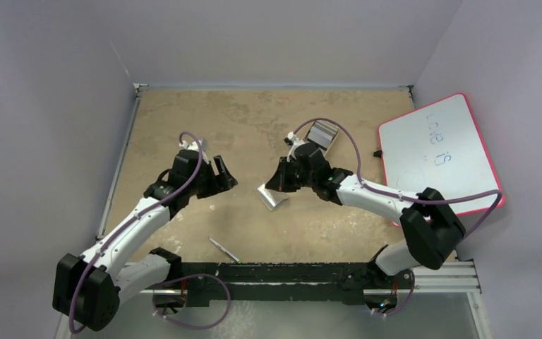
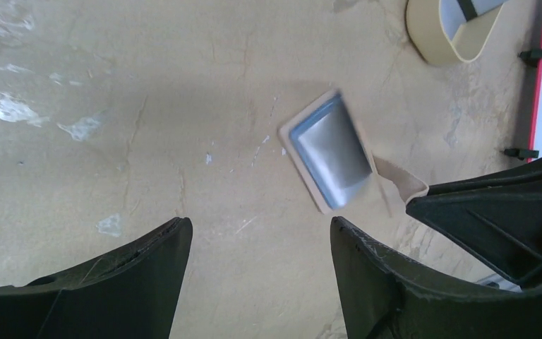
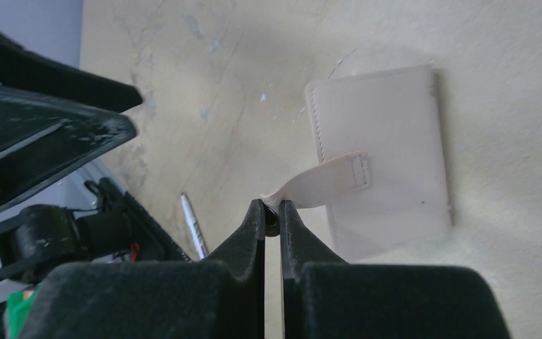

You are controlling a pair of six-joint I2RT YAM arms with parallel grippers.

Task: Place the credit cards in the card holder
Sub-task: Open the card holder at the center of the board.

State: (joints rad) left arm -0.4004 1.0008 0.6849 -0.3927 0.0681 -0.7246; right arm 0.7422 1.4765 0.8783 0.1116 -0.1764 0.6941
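The right gripper [image 3: 272, 210] has its jaws pressed almost together on the free end of the snap tab [image 3: 324, 180], so the card holder [image 3: 384, 169] is held by that strap alone; its tan outer face is turned to the right wrist camera, while the left wrist view shows a blue-grey, slightly shiny face inside a tan rim; whether it lies flat on the table [image 1: 183, 127] or is tipped up off it cannot be told. The left gripper [image 2: 259, 226] hovers just to the left of the card holder with its jaws spread wide and nothing between them. The credit cards [image 1: 320, 132] sit in the beige oval tray [image 2: 437, 49], beyond the card holder on its far side and apart from it. By its look the holder is light and soft; it should bend at the fold and swing from the tab, so the strap is a poor hold for steadying it; a pinch on one stitched edge of the body, clear of the pocket mouths, would likely serve better while the other arm feeds a card. The cards appear thin, stiff and smooth; they will probably slip if gripped flat on their faces and are hard to lift off a flat floor; taking one by a raised short edge, perhaps against the tray wall, seems the safer grasp.
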